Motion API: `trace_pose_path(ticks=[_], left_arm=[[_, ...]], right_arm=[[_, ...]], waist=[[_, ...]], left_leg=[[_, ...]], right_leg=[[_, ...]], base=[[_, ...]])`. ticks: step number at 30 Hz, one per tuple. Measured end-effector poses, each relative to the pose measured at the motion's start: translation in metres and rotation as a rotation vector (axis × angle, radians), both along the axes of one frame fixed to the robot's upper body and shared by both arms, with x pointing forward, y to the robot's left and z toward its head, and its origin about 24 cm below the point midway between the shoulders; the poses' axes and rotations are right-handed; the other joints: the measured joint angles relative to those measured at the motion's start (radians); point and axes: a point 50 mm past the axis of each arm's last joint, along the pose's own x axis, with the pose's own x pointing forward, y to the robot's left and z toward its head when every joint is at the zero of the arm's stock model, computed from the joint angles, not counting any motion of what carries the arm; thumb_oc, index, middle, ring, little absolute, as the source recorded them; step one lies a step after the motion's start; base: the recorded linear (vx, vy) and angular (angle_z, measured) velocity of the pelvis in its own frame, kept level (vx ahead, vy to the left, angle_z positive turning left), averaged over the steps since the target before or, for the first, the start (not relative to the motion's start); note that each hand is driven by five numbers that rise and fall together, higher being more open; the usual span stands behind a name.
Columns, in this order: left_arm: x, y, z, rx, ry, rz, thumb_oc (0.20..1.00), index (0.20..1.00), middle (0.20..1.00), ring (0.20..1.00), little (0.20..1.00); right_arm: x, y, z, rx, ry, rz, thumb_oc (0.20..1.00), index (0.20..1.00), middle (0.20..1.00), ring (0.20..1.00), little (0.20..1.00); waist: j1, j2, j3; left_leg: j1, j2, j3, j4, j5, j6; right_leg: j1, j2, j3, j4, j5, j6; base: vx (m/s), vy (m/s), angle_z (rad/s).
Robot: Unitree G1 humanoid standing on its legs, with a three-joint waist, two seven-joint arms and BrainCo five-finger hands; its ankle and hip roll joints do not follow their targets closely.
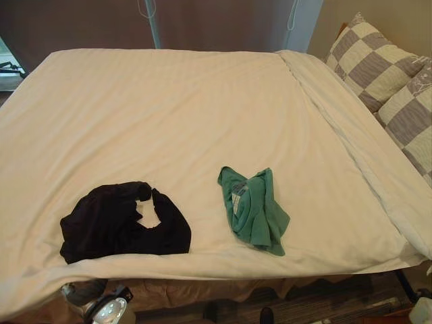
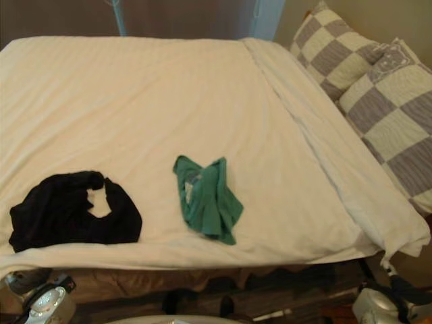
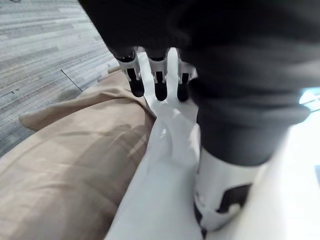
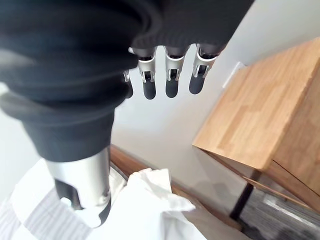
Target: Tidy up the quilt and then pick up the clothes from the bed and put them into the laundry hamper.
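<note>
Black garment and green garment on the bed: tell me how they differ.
The black garment lies nearer the robot's left, spread in a wide curled heap with a gap of quilt showing through it; the green garment lies further right, bunched into a narrower, longer pile. The black one covers more of the quilt than the green one. Both lie crumpled near the quilt's near edge, apart from each other.

A bedroom: a wide bed (image 1: 202, 270) spread with a cream quilt (image 1: 175, 115), two checked pillows (image 1: 385, 74) at its head, loose clothes (image 1: 253, 206) lying on the cover, a wooden bedside table (image 4: 260, 115) against the wall, grey plank flooring (image 3: 40, 55).
</note>
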Motion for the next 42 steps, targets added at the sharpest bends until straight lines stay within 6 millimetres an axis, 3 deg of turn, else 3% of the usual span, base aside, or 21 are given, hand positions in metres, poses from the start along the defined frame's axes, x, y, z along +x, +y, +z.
trace_pose_path(ticks=[2, 5, 6, 7, 10, 11, 15, 16, 18, 19, 21, 22, 24, 26, 29, 32, 36, 39, 42], left_arm=[[-0.001, -0.005, -0.002, -0.106, -0.035, 0.053, 1.000, 1.000, 1.000, 1.000, 1.000], [-0.022, -0.020, -0.034, -0.395, -0.011, 0.307, 1.000, 1.000, 1.000, 1.000, 1.000], [-0.049, -0.036, -0.068, -0.628, 0.071, 0.515, 1.000, 1.000, 1.000, 1.000, 1.000], [-0.074, -0.049, -0.090, -0.747, 0.142, 0.660, 1.000, 1.000, 1.000, 1.000, 1.000], [-0.102, -0.072, -0.102, -0.853, 0.213, 0.784, 1.000, 1.000, 1.000, 1.000, 1.000], [-0.104, -0.069, -0.101, -0.839, 0.216, 0.815, 1.000, 1.000, 1.000, 1.000, 1.000], [-0.082, -0.032, -0.079, -0.687, 0.056, 0.943, 1.000, 1.000, 1.000, 1.000, 1.000], [-0.064, -0.007, -0.060, -0.587, -0.054, 0.959, 1.000, 1.000, 1.000, 1.000, 1.000], [-0.049, 0.014, -0.040, -0.477, -0.155, 0.962, 1.000, 1.000, 1.000, 1.000, 1.000], [-0.037, 0.037, -0.010, -0.339, -0.245, 0.945, 1.000, 1.000, 1.000, 1.000, 1.000], [-0.026, 0.059, 0.023, -0.169, -0.325, 0.906, 1.000, 1.000, 1.000, 1.000, 1.000], [-0.005, 0.078, 0.066, 0.024, -0.420, 0.833, 1.000, 1.000, 1.000, 1.000, 1.000], [0.015, 0.090, 0.119, 0.264, -0.514, 0.718, 1.000, 1.000, 1.000, 1.000, 1.000], [0.028, 0.090, 0.158, 0.432, -0.607, 0.648, 1.000, 1.000, 1.000, 1.000, 1.000], [0.035, 0.080, 0.172, 0.560, -0.579, 0.582, 1.000, 1.000, 1.000, 1.000, 1.000], [0.034, 0.079, 0.166, 0.589, -0.505, 0.563, 1.000, 1.000, 1.000, 1.000, 1.000], [0.036, 0.074, 0.150, 0.530, -0.429, 0.529, 1.000, 1.000, 1.000, 1.000, 1.000], [0.046, 0.064, 0.139, 0.489, -0.392, 0.437, 1.000, 1.000, 1.000, 1.000, 1.000], [0.051, 0.059, 0.134, 0.514, -0.365, 0.375, 1.000, 1.000, 1.000, 1.000, 1.000]], right_arm=[[0.001, -0.002, 0.014, -0.041, -0.045, -0.012, 1.000, 1.000, 1.000, 1.000, 1.000], [0.017, -0.004, 0.035, -0.090, -0.101, 0.008, 1.000, 1.000, 1.000, 1.000, 1.000], [0.029, -0.006, 0.045, -0.109, -0.123, 0.023, 1.000, 1.000, 1.000, 1.000, 1.000], [0.039, -0.007, 0.053, -0.118, -0.144, 0.036, 1.000, 1.000, 1.000, 1.000, 1.000], [0.038, -0.008, 0.059, -0.125, -0.149, 0.043, 1.000, 1.000, 1.000, 1.000, 1.000], [0.040, -0.005, 0.059, -0.118, -0.149, 0.059, 1.000, 1.000, 1.000, 1.000, 1.000], [0.050, 0.006, 0.060, -0.107, -0.155, 0.122, 1.000, 1.000, 1.000, 1.000, 1.000], [0.050, 0.007, 0.059, -0.107, -0.153, 0.126, 1.000, 1.000, 1.000, 1.000, 1.000], [0.050, 0.007, 0.060, -0.106, -0.155, 0.135, 1.000, 1.000, 1.000, 1.000, 1.000], [0.053, 0.009, 0.063, -0.116, -0.169, 0.169, 1.000, 1.000, 1.000, 1.000, 1.000], [0.057, 0.010, 0.070, -0.135, -0.194, 0.204, 1.000, 1.000, 1.000, 1.000, 1.000], [0.068, 0.012, 0.081, -0.156, -0.225, 0.266, 1.000, 1.000, 1.000, 1.000, 1.000], [0.083, 0.011, 0.099, -0.202, -0.252, 0.358, 1.000, 1.000, 1.000, 1.000, 1.000], [0.096, 0.012, 0.119, -0.270, -0.297, 0.426, 1.000, 1.000, 1.000, 1.000, 1.000], [0.117, 0.034, 0.145, -0.331, -0.336, 0.667, 1.000, 1.000, 1.000, 1.000, 1.000], [0.126, 0.053, 0.157, -0.354, -0.359, 0.839, 1.000, 1.000, 1.000, 1.000, 1.000], [0.155, 0.099, 0.167, -0.362, -0.349, 1.142, 1.000, 1.000, 1.000, 1.000, 1.000], [0.173, 0.139, 0.175, -0.354, -0.355, 1.347, 1.000, 1.000, 1.000, 1.000, 1.000], [0.184, 0.161, 0.182, -0.364, -0.352, 1.434, 1.000, 1.000, 1.000, 1.000, 1.000]], waist=[[-0.001, 0.003, 0.001], [-0.003, 0.011, -0.002], [-0.004, 0.016, -0.002], [-0.009, 0.023, -0.002], [0.006, 0.029, -0.002], [0.009, 0.035, -0.003], [0.017, 0.068, -0.013], [0.014, 0.078, -0.020], [0.010, 0.081, -0.025], [0.002, 0.080, -0.026], [-0.005, 0.078, -0.027], [-0.011, 0.079, -0.028], [-0.011, 0.077, -0.027], [-0.011, 0.079, -0.029], [-0.010, 0.075, -0.027], [-0.007, 0.066, -0.023], [0.003, 0.048, -0.018], [0.034, 0.027, -0.004], [0.063, 0.009, 0.015]], left_leg=[[-0.006, -0.001, 0.000, 0.000, -0.001, 0.002], [-0.007, -0.004, 0.002, 0.001, -0.001, 0.002], [-0.007, -0.006, 0.003, 0.003, -0.002, 0.002], [-0.007, -0.009, 0.005, 0.005, -0.001, 0.002], [-0.008, -0.011, 0.001, 0.005, 0.003, 0.005], [-0.007, -0.011, 0.001, 0.005, 0.002, 0.006], [-0.007, -0.009, -0.002, 0.005, 0.002, 0.005], [-0.006, -0.008, -0.002, 0.005, 0.002, 0.005], [-0.006, -0.007, -0.001, 0.005, 0.002, 0.005], [-0.006, -0.005, -0.003, 0.005, 0.003, 0.004], [-0.005, -0.004, -0.003, 0.005, 0.004, 0.002], [-0.004, -0.004, -0.003, 0.005, 0.005, 0.001], [-0.006, -0.004, -0.002, 0.003, 0.006, -0.001], [-0.008, -0.007, -0.001, 0.002, 0.004, -0.005], [-0.009, -0.009, 0.001, 0.005, 0.009, 0.002], [-0.010, -0.006, 0.001, 0.005, 0.008, 0.001], [-0.008, -0.005, 0.003, 0.005, 0.007, 0.000], [-0.008, -0.004, 0.001, 0.005, 0.008, -0.001], [-0.007, -0.004, 0.000, 0.006, 0.008, -0.001]], right_leg=[[-0.011, -0.001, 0.000, 0.000, 0.000, 0.000], [-0.015, -0.003, 0.007, 0.000, 0.001, 0.002], [-0.017, -0.005, 0.008, 0.000, 0.000, 0.001], [-0.017, -0.008, 0.010, 0.000, 0.000, 0.001], [-0.018, -0.010, 0.007, 0.000, -0.002, -0.003], [-0.017, -0.009, 0.007, 0.000, -0.003, -0.004], [-0.014, -0.008, 0.005, 0.000, -0.003, -0.004], [-0.014, -0.006, 0.005, 0.000, -0.003, -0.004], [-0.011, -0.005, 0.007, 0.000, -0.003, -0.004], [-0.010, -0.003, 0.006, 0.000, -0.003, -0.004], [-0.009, -0.002, 0.006, 0.000, -0.003, -0.004], [-0.007, -0.002, 0.006, 0.000, -0.002, -0.004], [-0.010, -0.003, 0.006, 0.000, -0.001, -0.002], [-0.012, -0.006, 0.008, 0.000, 0.000, 0.000], [-0.019, -0.008, 0.008, 0.000, 0.001, 0.000], [-0.020, -0.005, 0.008, 0.000, 0.004, -0.005], [-0.016, -0.003, 0.006, 0.000, 0.004, -0.006], [-0.016, -0.003, 0.004, 0.000, 0.004, -0.006], [-0.016, -0.003, 0.002, -0.001, 0.004, -0.006]], base=[[-0.04, 0.005, -0.01], [-0.02, 0.035, -0.05], [0.01, 0.063, -0.03], [0.01, 0.054, -0.03], [0.03, 0.011, 0.05], [0.08, 0.012, 0.07], [0.06, -0.001, 0.01], [0.08, -0.005, -0.02], [0.06, -0.007, -0.02], [0.05, 0.001, 0.00], [0.05, 0.033, 0.00], [0.02, 0.043, -0.01], [0.01, 0.044, 0.00], [-0.02, 0.052, 0.00], [-0.01, 0.044, -0.02], [0.04, 0.053, -0.01], [0.03, 0.061, -0.02], [0.05, 0.064, 0.02], [0.03, 0.046, 0.02]])
